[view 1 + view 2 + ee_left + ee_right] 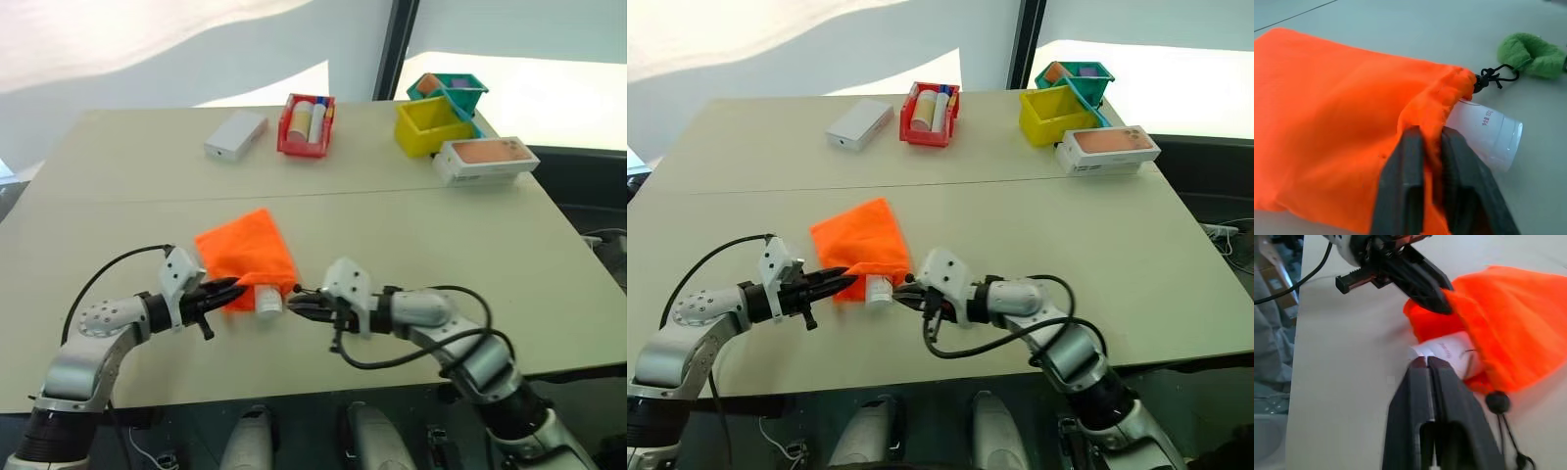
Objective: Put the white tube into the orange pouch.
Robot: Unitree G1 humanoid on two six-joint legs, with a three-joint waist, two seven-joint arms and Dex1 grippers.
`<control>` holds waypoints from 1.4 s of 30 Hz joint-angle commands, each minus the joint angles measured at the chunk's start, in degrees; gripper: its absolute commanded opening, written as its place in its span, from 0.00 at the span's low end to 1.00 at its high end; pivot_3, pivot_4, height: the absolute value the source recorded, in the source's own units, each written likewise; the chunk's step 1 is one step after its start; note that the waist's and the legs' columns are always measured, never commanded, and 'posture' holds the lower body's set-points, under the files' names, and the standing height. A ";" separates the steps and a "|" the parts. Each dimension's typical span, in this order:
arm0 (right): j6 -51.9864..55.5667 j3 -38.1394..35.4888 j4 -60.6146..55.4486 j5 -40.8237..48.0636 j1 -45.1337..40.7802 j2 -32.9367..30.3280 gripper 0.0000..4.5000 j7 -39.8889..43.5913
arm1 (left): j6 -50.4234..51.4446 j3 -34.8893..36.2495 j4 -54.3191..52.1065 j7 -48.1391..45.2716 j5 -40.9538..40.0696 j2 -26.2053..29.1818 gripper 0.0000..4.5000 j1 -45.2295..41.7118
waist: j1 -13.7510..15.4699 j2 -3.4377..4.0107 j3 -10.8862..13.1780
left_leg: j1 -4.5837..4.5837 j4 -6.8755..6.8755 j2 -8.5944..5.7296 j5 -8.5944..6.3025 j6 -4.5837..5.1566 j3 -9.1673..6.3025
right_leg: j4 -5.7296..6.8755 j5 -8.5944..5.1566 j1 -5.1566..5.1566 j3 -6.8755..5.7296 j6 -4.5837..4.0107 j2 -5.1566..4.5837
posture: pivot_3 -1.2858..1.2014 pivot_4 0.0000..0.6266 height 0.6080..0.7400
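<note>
Left pincer (233, 290) pinching orange pouch (247, 253), white tube (268, 300) half-sheathed.

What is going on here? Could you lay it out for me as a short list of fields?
Tube: white tube partly inside the orange pouch, cap end sticking out of the mouth
Left gripper: shut on the pouch's rim
Right gripper: shut, tips at the tube's cap
Cord: black drawstring with green loop lying on the table
Far side: red basket, yellow bin, white box
</note>
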 commanded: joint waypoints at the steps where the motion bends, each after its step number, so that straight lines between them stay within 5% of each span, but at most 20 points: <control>1: 1.11 0.84 0.45 0.29 -2.01 1.21 0.00 0.93 | -0.09 0.20 -1.46 0.21 0.19 0.70 0.01 0.40 | 0.16 0.00 0.00 | -0.01 0.01 -0.01 0.00 0.00 -0.01 | 0.00 0.00 0.00 0.00 0.00 -0.01 | 0.52 0.24 1.00; 11: 5.01 0.98 8.07 -0.75 -3.55 9.32 0.00 -2.70 | -0.32 1.05 -2.67 1.70 -0.75 -0.41 0.01 0.61 | 0.00 -0.02 -0.01 | 0.00 0.03 0.00 0.00 0.00 -0.03 | 0.04 0.01 0.01 -0.01 0.00 0.01 | 0.52 0.24 1.00; 26: -3.56 -2.03 13.36 -6.89 -3.00 16.24 0.00 -13.44 | 0.49 -0.34 -4.45 1.31 -1.98 -0.61 0.01 1.53 | -0.12 -0.02 -0.01 | 0.00 0.03 0.00 0.00 0.00 -0.03 | 0.06 0.02 0.00 -0.02 0.00 0.02 | 0.52 0.24 1.00; 42: -8.18 -5.75 6.78 -7.93 0.62 3.76 0.00 -8.07 | -0.50 -1.24 -3.43 0.43 -0.40 -0.13 0.01 2.85 | -0.17 -0.01 0.00 | 0.00 0.00 0.00 0.00 0.00 -0.02 | 0.03 0.01 -0.02 -0.01 0.00 0.02 | 0.52 0.24 1.00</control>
